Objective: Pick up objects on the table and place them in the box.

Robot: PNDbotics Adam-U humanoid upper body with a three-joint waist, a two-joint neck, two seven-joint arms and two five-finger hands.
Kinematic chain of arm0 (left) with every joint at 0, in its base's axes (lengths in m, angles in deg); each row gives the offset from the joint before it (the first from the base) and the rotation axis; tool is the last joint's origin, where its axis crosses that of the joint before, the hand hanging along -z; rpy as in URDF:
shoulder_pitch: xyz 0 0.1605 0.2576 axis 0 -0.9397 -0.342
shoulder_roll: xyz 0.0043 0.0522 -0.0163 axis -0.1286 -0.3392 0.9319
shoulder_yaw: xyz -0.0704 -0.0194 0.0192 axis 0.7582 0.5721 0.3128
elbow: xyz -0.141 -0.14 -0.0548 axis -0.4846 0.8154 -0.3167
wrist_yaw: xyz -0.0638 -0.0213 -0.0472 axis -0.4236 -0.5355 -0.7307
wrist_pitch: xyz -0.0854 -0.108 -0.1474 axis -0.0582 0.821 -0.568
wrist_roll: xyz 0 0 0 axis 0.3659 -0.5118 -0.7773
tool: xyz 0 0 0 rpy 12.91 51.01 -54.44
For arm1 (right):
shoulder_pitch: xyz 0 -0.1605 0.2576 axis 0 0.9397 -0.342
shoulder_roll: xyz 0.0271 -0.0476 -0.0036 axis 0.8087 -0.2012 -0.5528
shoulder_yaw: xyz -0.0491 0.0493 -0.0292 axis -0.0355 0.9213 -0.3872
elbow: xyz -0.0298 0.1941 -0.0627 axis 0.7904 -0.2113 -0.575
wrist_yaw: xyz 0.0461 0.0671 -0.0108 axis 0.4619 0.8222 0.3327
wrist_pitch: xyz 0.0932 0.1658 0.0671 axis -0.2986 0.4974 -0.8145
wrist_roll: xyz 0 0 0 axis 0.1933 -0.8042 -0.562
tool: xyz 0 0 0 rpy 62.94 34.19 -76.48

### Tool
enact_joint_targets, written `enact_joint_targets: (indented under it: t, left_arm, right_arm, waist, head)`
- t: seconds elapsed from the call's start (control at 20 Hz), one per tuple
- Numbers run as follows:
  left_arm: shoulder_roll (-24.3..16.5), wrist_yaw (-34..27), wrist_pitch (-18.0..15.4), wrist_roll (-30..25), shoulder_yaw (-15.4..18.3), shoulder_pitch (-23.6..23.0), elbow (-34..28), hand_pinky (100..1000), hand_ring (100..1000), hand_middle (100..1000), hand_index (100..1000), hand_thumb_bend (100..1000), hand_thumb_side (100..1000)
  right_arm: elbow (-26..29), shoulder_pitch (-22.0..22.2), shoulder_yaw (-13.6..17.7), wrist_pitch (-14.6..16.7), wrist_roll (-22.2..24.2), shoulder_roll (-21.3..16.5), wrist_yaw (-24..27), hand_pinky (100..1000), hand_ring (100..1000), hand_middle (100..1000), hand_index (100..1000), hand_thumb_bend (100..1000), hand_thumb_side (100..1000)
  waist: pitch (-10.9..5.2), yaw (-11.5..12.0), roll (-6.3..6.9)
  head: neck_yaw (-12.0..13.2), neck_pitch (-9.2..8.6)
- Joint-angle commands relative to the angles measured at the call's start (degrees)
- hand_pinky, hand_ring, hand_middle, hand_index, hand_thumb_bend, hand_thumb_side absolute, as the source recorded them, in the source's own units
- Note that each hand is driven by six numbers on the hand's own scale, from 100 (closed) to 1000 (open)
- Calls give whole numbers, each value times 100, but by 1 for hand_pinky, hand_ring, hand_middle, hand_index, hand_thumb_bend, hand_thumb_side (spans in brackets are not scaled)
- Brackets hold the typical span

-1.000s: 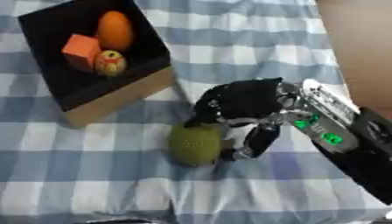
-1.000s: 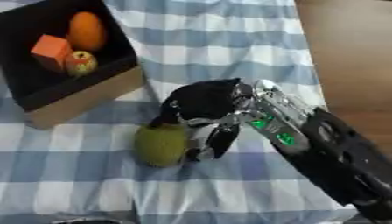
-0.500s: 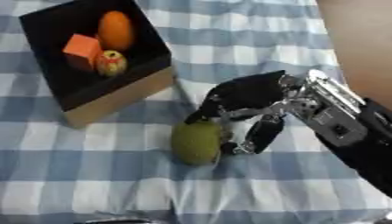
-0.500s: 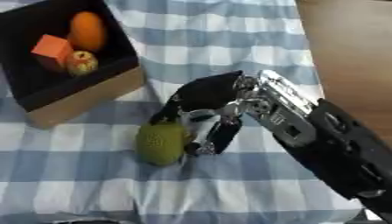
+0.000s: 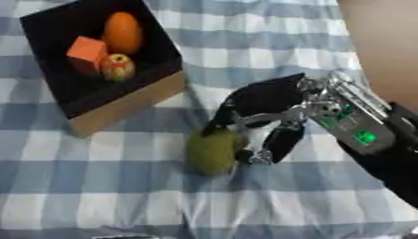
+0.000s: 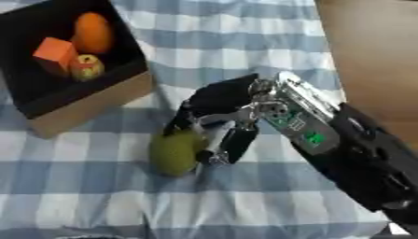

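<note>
An olive-green fruit (image 5: pixel 211 151) lies on the blue checked cloth, just below the box's near right corner. My right hand (image 5: pixel 265 98) reaches in from the right and sits over it. Its fingers (image 5: pixel 225 123) curl down onto the fruit's top and its thumb (image 5: pixel 277 140) presses against the fruit's right side. The fruit still rests on the cloth. The black-lined cardboard box (image 5: pixel 122 109) stands at the upper left. It holds an orange fruit (image 5: pixel 122 32), an orange-red cube (image 5: pixel 86 51) and a small apple (image 5: pixel 118 66). My left hand shows in neither view.
The checked tablecloth (image 5: pixel 98 186) covers the table. The table's right edge runs along the upper right, with brown floor (image 5: pixel 384 46) beyond it. My right forearm (image 6: pixel 359 154) crosses the lower right part of the table.
My right hand's fingers and thumb have risen a little but stay open round the green fruit and the wrist has turned a little. The fruit stays at about the same spot.
</note>
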Motion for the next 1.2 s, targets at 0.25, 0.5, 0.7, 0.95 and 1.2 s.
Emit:
enact_joint_targets:
  t: [0.25,0.5,0.7,0.95,1.2]
  left_arm:
    - [-57,0,17,-12,10,58,-98,748,887,746,796,549,630]
    - [-46,-3,23,-10,9,69,-98,748,887,746,796,547,631]
    - [-47,1,27,-5,14,69,-98,748,886,746,796,545,632]
    - [-56,10,32,11,24,61,-98,747,886,745,795,544,631]
    - [-66,21,41,32,37,50,-98,747,886,745,795,541,632]
  right_arm:
    - [-126,-48,0,245,119,148,-326,804,725,489,790,178,139]
    - [-234,-74,46,289,-79,282,-567,756,641,416,652,186,166]
    - [-97,-70,170,126,-424,331,-666,717,586,381,578,100,217]
    - [396,-65,281,-99,-869,269,-559,701,560,358,550,100,205]
    - [734,-64,394,-105,-1337,150,-364,698,540,338,540,100,168]
  waist:
    - [-175,24,38]
    - [-172,33,45]
    - [-178,24,46]
    - [-187,11,44]
    - [-193,-6,42]
  head:
    - [-36,30]
    - [-38,30]
    - [-27,30]
    - [-18,30]
    - [-7,30]
